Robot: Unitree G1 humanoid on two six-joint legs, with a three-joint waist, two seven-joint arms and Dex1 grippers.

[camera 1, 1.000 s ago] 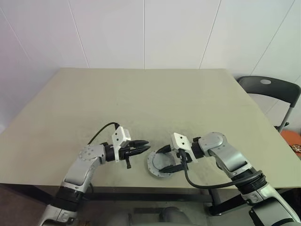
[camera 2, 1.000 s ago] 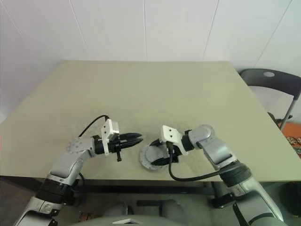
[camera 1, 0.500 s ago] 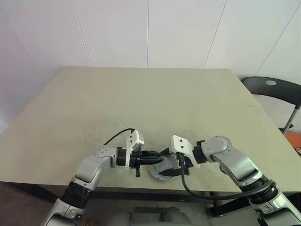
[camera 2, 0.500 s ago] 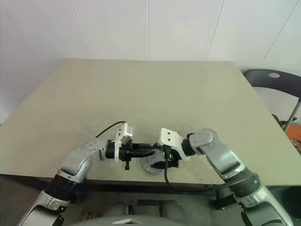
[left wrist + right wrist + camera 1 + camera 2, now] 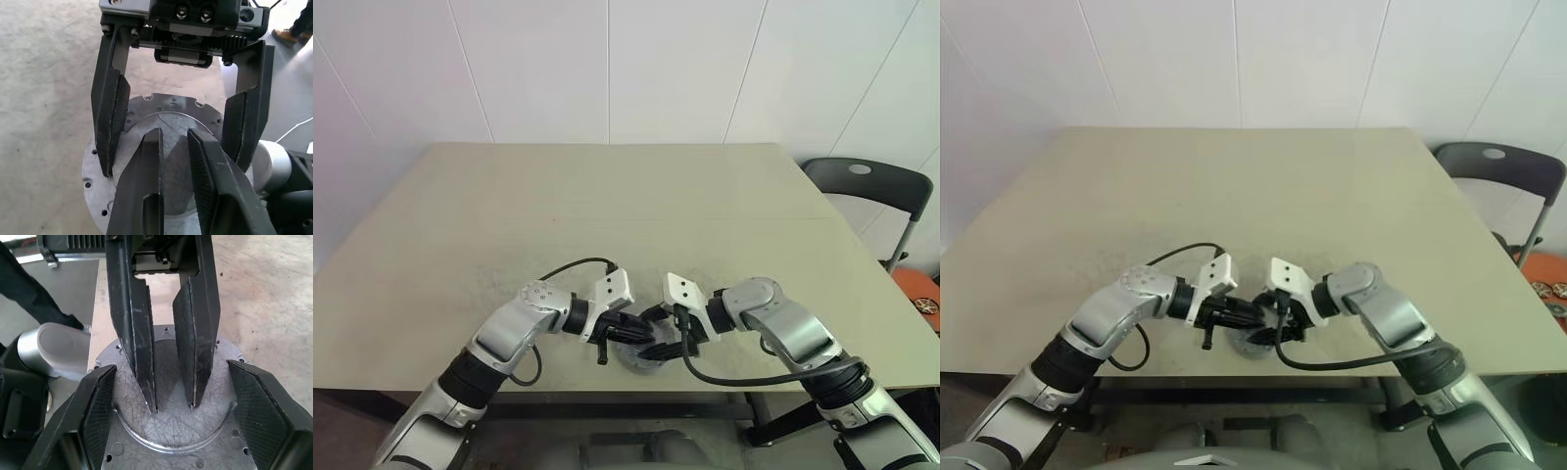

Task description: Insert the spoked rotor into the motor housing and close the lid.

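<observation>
Lid closing stage.
Left pincer (image 5: 166, 340) slightly open atop lid (image 5: 171, 426); right pincer (image 5: 178, 125) spread astride it. Next: press down squarely.

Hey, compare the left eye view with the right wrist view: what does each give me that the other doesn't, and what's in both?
Left eye view: the whole table, the grey chair at its right side and the white wall behind.

Right wrist view: up close, the scratches on the round grey metal part and the small holes around its flange.

Shared: the left tool, slightly open, pointing at the part's raised centre, and the right tool, wider open, with its fingers spread to either side of that centre, near the table's front edge.
</observation>
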